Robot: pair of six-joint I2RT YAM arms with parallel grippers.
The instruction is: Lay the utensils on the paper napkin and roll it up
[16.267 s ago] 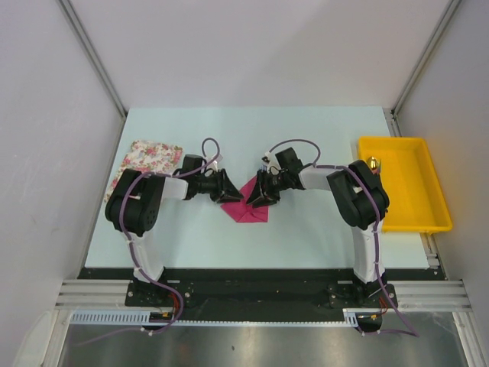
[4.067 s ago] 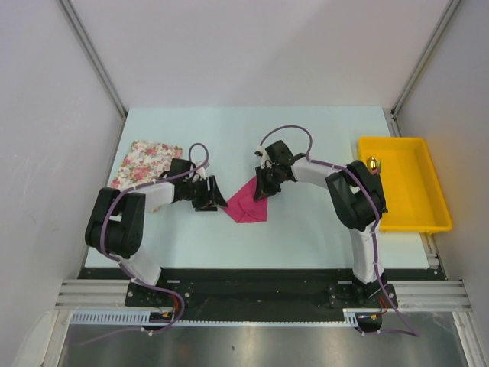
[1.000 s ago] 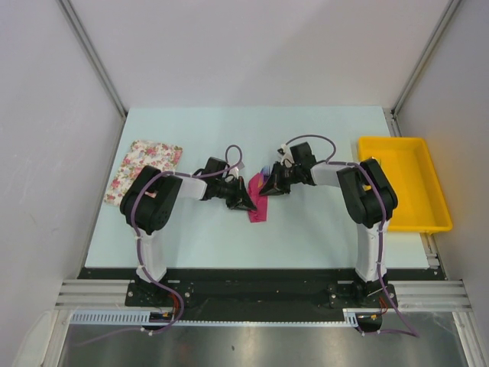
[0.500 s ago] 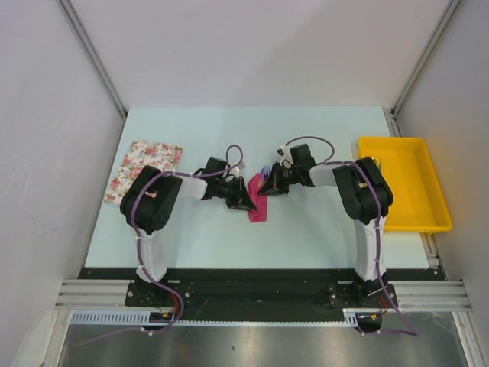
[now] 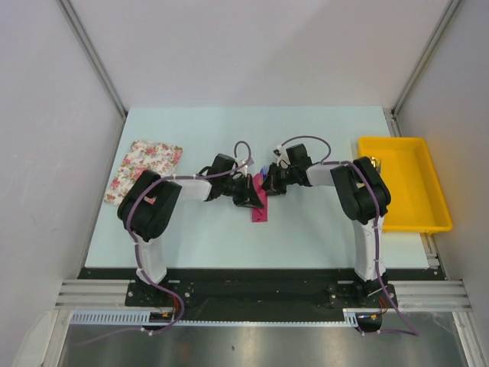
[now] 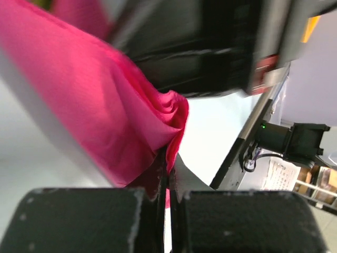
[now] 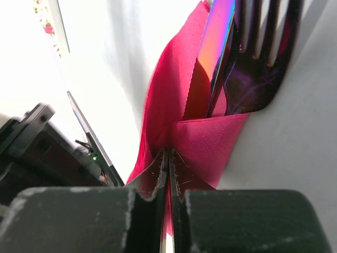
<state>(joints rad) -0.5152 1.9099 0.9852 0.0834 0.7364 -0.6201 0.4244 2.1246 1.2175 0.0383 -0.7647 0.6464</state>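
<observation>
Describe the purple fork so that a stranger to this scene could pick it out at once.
Start at the pale green table and find the folded magenta paper napkin near its middle. Poking from its far end, the dark purple metal fork lies beside a flat yellow-orange and purple metal utensil; only the fork has tines.

— What lies at nine o'clock on the pale table [image 5: 321,130]?
— A floral cloth [image 5: 144,171], flat. At three o'clock sits a yellow tray [image 5: 409,195], with a small brassy object [image 5: 372,162] in its eleven o'clock corner.

Left fingers [image 6: 79,221], right fingers [image 7: 79,224]: pressed together.
</observation>
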